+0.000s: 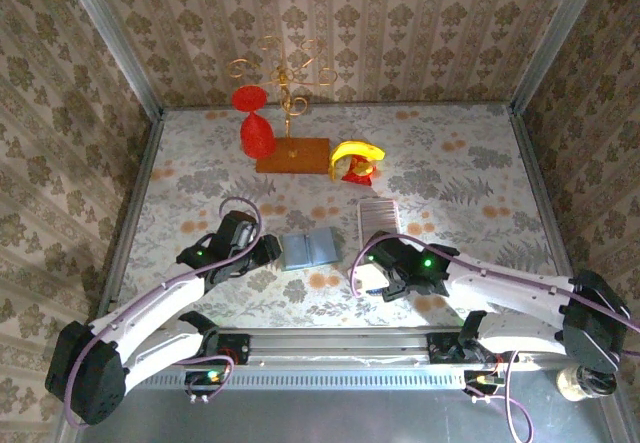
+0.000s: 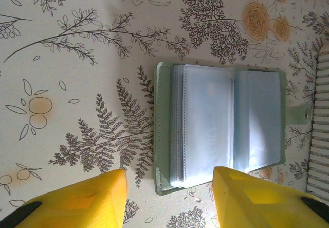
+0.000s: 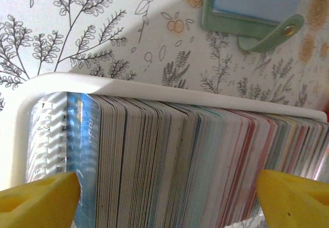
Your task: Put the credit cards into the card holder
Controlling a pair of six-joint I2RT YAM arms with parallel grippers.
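Located the card holder [image 2: 221, 125] near the middle of the table [image 2: 77, 58], lying flat and spread open, clear sleeves facing up, pale strap [image 3: 272, 37] flung out to one side. Judged that pose as purposeful: laid face up to expose the sleeve mouths for loading from above.

Read the left gripper [image 2: 168, 180] as partly spread, with nothing between the yellow fingers [image 2: 92, 197]. Placed it at the holder's near edge, one fingertip overlapping the cover's lower edge in the wrist view. Probably positioned there to pin or steady the soft cover against sliding during insertion. Could not resolve actual contact with the cover.

Found the credit cards [image 3: 180, 161] packed on edge in the white tray [image 3: 154, 91], near the holder on the right arm's side. Noted a bright blue card [image 3: 82, 151] at one end of the stack. Stored upright, presumably, to offer top edges for a pinch.

Read the right gripper [image 3: 167, 187] as spread wide, fingertips straddling nearly the whole stack, nothing pinched. Too wide for a single card. Expected need: narrowing over one edge, perhaps the blue one at the end, before lifting. Could not tell about touching the cards.

Status, as a judgement: picking step at hand. Could not make out sleeve contents through the plastic. Main risk: dragging several cards out together from so tight a pack.
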